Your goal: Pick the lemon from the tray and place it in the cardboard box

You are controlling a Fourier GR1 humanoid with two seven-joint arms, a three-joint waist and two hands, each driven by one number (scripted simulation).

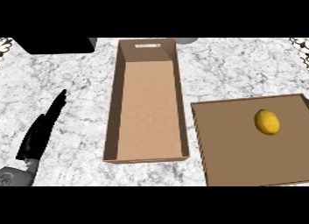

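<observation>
Head view: a small yellow oval lemon [267, 121] lies on the flat brown square tray [247, 162] at the right, well apart from the robot's black left hand [41, 131], which rests at lower left with fingers straight, holding nothing. Between them stands the long open cardboard box [147, 100] on the grey-veined marble counter [240, 65].

On the bench [66, 70], the cardboard box [147, 100] lies centre. The tray [247, 162] sits at its four o'clock, the lemon [267, 121] on it. The left hand [40, 131] lies at eight o'clock.
</observation>
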